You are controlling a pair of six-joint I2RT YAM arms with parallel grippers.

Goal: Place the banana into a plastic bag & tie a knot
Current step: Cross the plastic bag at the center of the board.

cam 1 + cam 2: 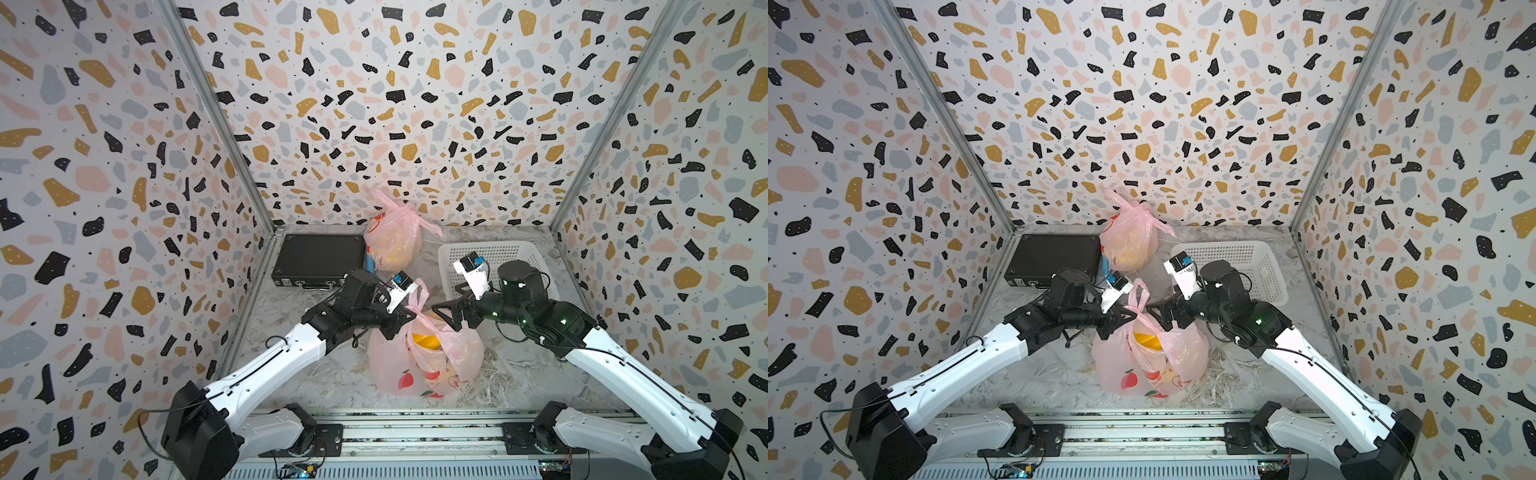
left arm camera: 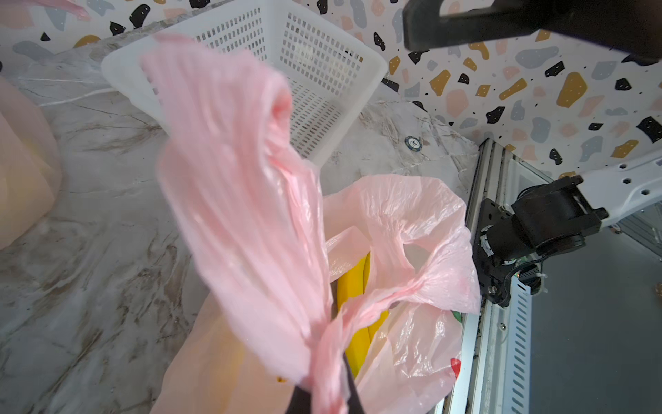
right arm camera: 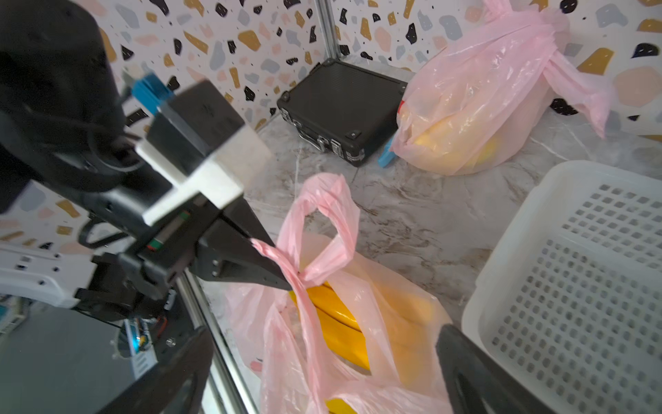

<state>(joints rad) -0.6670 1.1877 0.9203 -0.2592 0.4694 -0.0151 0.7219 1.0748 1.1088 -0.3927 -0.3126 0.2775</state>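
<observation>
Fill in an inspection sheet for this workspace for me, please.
Surface: marbled tabletop, pale scratches near the front.
Job's things: pink bag, mouth open, banana inside.
Clutter: knotted bag, black case, white basket, all toward the back.
Grippers: left gripper shut on pink bag's handle; right gripper open beside it.
Cables: black leads looped along both arms.
Surroundings: terrazzo-print walls on three sides.
</observation>
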